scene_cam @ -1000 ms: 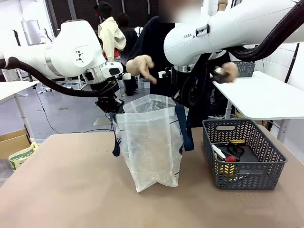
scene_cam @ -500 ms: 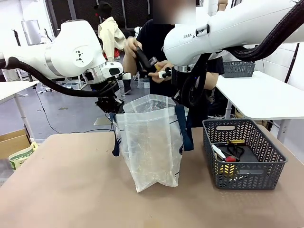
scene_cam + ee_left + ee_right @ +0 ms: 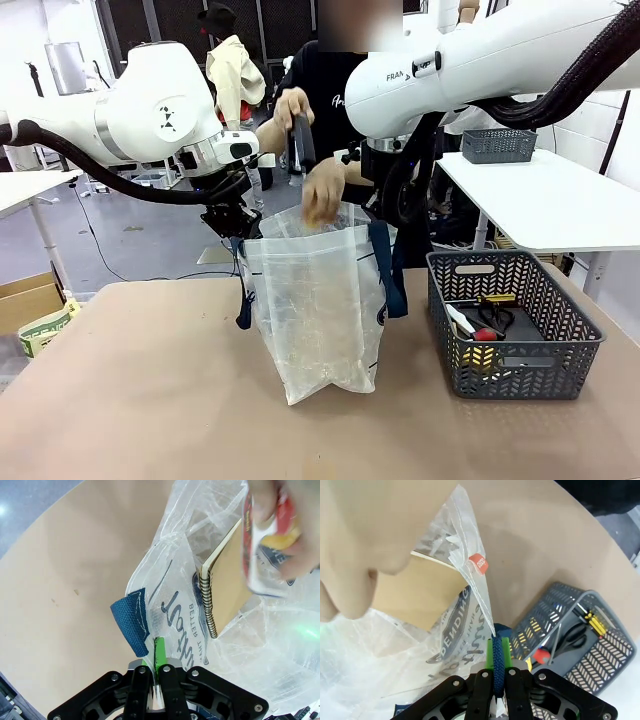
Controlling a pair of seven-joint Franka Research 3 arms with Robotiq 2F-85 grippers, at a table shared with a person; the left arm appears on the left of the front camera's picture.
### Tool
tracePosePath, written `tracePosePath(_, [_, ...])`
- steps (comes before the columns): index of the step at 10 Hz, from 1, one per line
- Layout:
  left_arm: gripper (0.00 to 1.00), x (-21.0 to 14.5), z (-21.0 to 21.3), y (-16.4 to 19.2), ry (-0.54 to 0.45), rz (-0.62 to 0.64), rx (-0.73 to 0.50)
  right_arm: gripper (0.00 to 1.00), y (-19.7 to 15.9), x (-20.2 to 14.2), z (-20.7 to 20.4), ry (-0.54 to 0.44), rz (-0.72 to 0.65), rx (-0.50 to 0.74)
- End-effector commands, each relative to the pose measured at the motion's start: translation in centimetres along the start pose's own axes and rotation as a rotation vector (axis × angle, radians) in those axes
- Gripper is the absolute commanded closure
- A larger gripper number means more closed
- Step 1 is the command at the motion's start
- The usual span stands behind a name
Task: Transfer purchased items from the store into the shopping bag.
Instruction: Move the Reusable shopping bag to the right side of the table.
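The shopping bag (image 3: 318, 300), translucent with navy strap handles, stands upright and open mid-table. My left gripper (image 3: 233, 232) is shut on its left strap (image 3: 131, 624), seen close at my left gripper (image 3: 156, 656). My right gripper (image 3: 386, 215) is shut on the right strap, which runs between its green pads (image 3: 505, 650). A person's hand (image 3: 322, 198) reaches into the bag's mouth with a red, yellow and white packet (image 3: 272, 545). A brown spiral notebook (image 3: 227, 592) lies inside the bag. The person's other hand holds a dark device (image 3: 301, 142) above.
A dark grey lattice basket (image 3: 545, 375) stands right of the bag, with scissors and other small items (image 3: 485, 318) in it. A white side table (image 3: 560, 205) with a second grey basket (image 3: 497, 145) is at the far right. A cardboard box (image 3: 30, 300) sits off the table's left edge.
The person's hand has come down from chest height into the bag's mouth with a packet. Both arms hold the straps as before.
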State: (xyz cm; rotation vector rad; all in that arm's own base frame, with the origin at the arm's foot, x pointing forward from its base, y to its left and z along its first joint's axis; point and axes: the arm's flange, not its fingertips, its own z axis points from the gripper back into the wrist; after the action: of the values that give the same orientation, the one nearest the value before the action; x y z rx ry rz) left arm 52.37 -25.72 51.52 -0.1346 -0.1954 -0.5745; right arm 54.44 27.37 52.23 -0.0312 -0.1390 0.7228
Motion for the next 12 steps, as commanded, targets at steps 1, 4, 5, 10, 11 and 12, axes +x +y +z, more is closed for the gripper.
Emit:
tracePosePath(1, [1.0, -0.01, 0.0, 0.05, 0.0, 0.007, 0.0, 1.0, -0.02, -0.02, -0.03, 0.002, -0.004, -0.001])
tracePosePath(4, [1.0, -0.01, 0.0, 0.05, 0.0, 0.007, 0.0, 1.0, -0.02, -0.02, -0.03, 0.002, -0.004, -0.001])
tracePosePath(5, [1.0, -0.01, 0.0, 0.05, 0.0, 0.007, 0.0, 1.0, -0.02, -0.02, -0.03, 0.002, -0.004, -0.001])
tracePosePath(10, [1.0, -0.01, 0.0, 0.05, 0.0, 0.007, 0.0, 1.0, -0.02, -0.02, -0.03, 0.002, -0.004, -0.001])
tracePosePath(11, [1.0, -0.01, 0.0, 0.05, 0.0, 0.007, 0.0, 1.0, -0.02, -0.02, -0.03, 0.002, -0.004, -0.001])
tracePosePath(12, [1.0, -0.01, 0.0, 0.05, 0.0, 0.007, 0.0, 1.0, -0.02, -0.02, -0.03, 0.002, -0.004, -0.001])
